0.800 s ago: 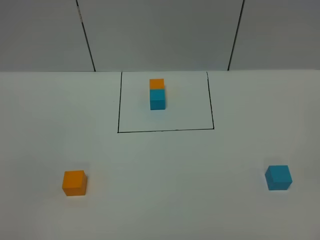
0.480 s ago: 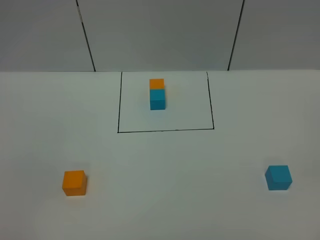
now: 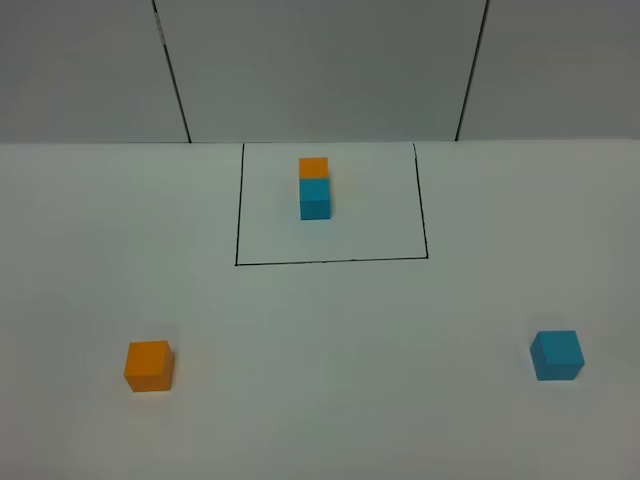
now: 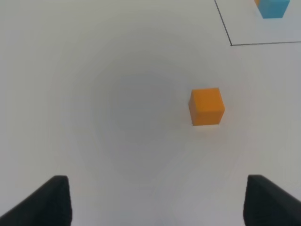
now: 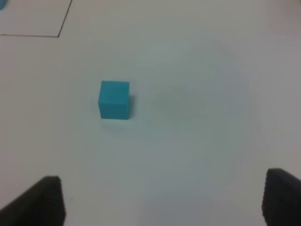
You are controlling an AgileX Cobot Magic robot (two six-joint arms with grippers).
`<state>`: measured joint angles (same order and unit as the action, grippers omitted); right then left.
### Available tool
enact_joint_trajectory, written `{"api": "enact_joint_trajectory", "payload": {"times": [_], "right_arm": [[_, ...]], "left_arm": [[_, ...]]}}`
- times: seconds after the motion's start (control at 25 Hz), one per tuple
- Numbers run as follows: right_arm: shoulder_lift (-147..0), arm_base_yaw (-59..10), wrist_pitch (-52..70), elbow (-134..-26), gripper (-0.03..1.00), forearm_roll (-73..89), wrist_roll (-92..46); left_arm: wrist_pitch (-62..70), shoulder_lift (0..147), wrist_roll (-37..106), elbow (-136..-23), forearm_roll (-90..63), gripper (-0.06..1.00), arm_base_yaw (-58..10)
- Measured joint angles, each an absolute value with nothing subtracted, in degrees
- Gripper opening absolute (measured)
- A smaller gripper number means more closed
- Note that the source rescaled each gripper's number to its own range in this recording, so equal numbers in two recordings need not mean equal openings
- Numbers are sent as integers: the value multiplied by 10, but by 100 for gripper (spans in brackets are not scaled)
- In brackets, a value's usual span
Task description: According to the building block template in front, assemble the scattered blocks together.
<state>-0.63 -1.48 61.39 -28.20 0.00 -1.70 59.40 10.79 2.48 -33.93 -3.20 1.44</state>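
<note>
The template (image 3: 315, 188), an orange cube joined to a cyan-blue cube, stands inside the black-lined square at the back middle. The loose orange cube (image 3: 149, 365) sits at the front left; it also shows in the left wrist view (image 4: 206, 106). The loose blue cube (image 3: 556, 355) sits at the front right; it also shows in the right wrist view (image 5: 114, 99). My left gripper (image 4: 157, 202) is open and empty, short of the orange cube. My right gripper (image 5: 162, 202) is open and empty, short of the blue cube. Neither arm shows in the exterior view.
A black-lined square (image 3: 330, 261) marks the template's area on the white table (image 3: 340, 340). A grey panelled wall (image 3: 320, 70) stands behind the table. A corner of the square shows in the left wrist view (image 4: 231, 44).
</note>
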Motion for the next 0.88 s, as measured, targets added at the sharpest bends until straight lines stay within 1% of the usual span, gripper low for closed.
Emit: {"api": "enact_joint_trajectory", "payload": {"times": [0.52, 0.64, 0.72, 0.88], "right_arm": [[-6, -15, 614, -282, 73, 0, -17], [-6, -15, 614, -282, 73, 0, -17], [-6, -15, 614, -282, 73, 0, -17], [-6, -15, 614, -282, 73, 0, -17]], "left_arm": [[589, 661, 22, -536, -93, 69, 11], [586, 760, 23, -571, -95, 69, -20], [572, 814, 23, -585, -96, 69, -52], [529, 886, 22, -588, -98, 69, -97]]}}
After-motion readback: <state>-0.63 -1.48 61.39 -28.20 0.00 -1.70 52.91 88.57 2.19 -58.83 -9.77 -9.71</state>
